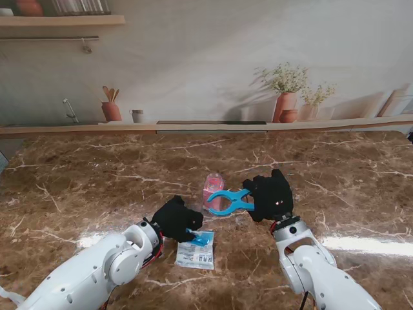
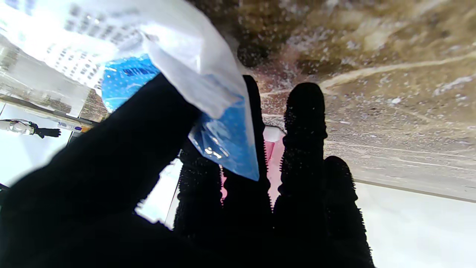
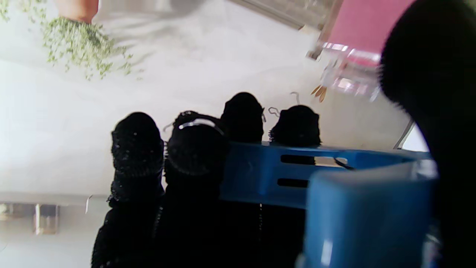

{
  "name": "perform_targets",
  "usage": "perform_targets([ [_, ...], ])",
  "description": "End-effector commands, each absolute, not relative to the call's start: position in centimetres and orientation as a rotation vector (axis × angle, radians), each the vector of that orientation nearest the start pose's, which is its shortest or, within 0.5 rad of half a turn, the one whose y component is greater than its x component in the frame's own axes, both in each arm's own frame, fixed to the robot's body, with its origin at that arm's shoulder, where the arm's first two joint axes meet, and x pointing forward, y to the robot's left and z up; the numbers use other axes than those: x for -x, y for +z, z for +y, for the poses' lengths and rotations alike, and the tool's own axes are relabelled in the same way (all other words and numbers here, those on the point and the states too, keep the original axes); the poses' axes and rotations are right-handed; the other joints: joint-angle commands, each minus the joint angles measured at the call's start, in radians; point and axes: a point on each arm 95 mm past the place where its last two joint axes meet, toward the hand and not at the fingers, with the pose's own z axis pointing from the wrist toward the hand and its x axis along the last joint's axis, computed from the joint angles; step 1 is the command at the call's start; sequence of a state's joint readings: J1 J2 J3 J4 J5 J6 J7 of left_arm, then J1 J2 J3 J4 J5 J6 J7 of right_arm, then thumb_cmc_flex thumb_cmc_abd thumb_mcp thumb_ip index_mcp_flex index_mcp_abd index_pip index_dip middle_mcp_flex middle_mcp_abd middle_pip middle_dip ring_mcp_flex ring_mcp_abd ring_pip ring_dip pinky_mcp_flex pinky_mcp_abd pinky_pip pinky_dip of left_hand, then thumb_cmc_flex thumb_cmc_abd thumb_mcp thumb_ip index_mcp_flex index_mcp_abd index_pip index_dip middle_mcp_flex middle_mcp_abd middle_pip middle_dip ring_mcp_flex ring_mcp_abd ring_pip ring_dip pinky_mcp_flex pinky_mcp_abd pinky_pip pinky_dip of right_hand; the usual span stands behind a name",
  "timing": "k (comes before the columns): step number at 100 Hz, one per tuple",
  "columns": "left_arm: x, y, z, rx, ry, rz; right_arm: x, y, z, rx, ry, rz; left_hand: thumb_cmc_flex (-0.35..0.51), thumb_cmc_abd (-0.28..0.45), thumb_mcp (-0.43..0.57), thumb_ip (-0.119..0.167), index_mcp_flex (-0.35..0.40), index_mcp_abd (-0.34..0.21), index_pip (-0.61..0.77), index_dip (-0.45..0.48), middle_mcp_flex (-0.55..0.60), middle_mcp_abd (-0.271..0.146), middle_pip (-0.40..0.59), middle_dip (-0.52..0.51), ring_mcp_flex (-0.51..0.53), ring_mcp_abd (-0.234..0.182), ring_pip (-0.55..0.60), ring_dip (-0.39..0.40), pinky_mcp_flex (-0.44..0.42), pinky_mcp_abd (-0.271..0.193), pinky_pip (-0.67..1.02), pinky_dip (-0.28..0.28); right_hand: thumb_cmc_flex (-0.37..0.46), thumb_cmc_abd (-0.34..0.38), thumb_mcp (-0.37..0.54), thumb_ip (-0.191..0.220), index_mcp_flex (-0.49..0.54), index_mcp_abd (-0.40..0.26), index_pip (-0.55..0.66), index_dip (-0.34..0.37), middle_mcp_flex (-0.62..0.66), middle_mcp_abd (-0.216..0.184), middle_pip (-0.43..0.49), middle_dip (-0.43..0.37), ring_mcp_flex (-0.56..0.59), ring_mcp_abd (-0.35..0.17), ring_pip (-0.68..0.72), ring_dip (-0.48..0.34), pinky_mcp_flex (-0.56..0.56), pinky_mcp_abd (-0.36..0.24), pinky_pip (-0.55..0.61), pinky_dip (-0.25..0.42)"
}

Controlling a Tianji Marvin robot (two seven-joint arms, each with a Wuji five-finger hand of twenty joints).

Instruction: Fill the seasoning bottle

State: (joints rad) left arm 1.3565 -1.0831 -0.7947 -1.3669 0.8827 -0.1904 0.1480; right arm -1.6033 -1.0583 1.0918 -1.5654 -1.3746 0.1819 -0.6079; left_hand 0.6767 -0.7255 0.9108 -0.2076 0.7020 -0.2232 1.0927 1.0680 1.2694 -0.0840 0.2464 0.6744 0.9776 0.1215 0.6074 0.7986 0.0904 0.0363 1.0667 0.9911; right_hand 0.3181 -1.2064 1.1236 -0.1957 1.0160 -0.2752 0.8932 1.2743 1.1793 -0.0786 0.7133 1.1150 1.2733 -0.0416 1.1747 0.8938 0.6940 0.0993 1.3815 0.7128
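Marble-pattern brown table top (image 1: 77, 187) carries everything; progress reads as late stage.

Lower left of stand frame: L arm, black-gloved left hand (image 1: 175, 218) curled, thumb and fingers pinching blue end of the white-and-blue plastic seasoning sachet (image 1: 196, 250). Wrist view confirms: thumb (image 2: 122, 149) pressed on sachet's blue corner (image 2: 227, 141). White part of the sachet appears to lie on the table nr frame centre-bottom. Can't tell if it's torn open.

Centre: small pink clear-plastic seasoning bottle (image 1: 213, 187), upright on table, just beyond sachet. Fill level not readable; lid state unclear.

Right of centre: black-gloved right hand (image 1: 270, 195) wrapped round handles of the blue plastic clip-like tool (image 1: 230, 201), whose open forked end is held in the air. Right wrist view: fingers (image 3: 137, 145) closed over blue handle (image 3: 282, 175).

Judgement: nothing being poured now. Left to do: clamp sachet with the blue clip.
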Motion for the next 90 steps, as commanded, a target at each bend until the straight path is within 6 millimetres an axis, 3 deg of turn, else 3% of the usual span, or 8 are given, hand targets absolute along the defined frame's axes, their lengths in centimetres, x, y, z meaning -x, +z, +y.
perform_targets([
  [1, -37.8, -39.1, -9.2, 1.059, -1.724, 1.855, -36.0, -32.5, 1.6, -0.571, 1.427, 1.286, 0.047, -0.010, 0.102, 0.046, 0.047, -0.065, 0.087, 0.034, 0.080, 0.000, 0.024, 0.015, 0.043, 0.014, 0.031, -0.002, 0.002, -0.021, 0.028, -0.023, 0.133, 0.106, 0.166, 0.026, 0.248, -0.141, 0.321, 0.107, 0.242, -0.152, 0.371, 0.059, 0.022, -0.057, 0.024, 0.031, 0.011, 0.034, 0.026, 0.035],
  [55, -36.9, -37.6, -10.1, 1.020, -1.751, 1.783, -35.5, -34.0, 2.4, -0.769, 1.268, 1.629, 0.017, -0.057, 0.180, 0.055, 0.072, -0.038, 0.094, 0.035, 0.116, 0.004, 0.043, 0.015, 0.073, 0.026, 0.070, 0.012, 0.021, -0.007, 0.044, -0.034, 0.135, 0.093, 0.182, 0.027, 0.268, -0.122, 0.313, 0.122, 0.250, -0.140, 0.378, 0.067, 0.035, -0.042, 0.032, 0.034, 0.014, 0.051, 0.044, 0.034],
  [90, -37.0, -37.8, -10.4, 1.017, -1.759, 1.776, -35.5, -34.7, 3.8, -0.820, 1.221, 1.710, 0.011, -0.064, 0.191, 0.052, 0.073, -0.038, 0.093, 0.036, 0.120, 0.003, 0.047, 0.013, 0.078, 0.025, 0.078, 0.012, 0.024, -0.001, 0.053, -0.033, 0.135, 0.103, 0.173, 0.031, 0.266, -0.121, 0.310, 0.127, 0.250, -0.140, 0.373, 0.065, 0.039, -0.041, 0.029, 0.032, 0.018, 0.049, 0.049, 0.033],
])
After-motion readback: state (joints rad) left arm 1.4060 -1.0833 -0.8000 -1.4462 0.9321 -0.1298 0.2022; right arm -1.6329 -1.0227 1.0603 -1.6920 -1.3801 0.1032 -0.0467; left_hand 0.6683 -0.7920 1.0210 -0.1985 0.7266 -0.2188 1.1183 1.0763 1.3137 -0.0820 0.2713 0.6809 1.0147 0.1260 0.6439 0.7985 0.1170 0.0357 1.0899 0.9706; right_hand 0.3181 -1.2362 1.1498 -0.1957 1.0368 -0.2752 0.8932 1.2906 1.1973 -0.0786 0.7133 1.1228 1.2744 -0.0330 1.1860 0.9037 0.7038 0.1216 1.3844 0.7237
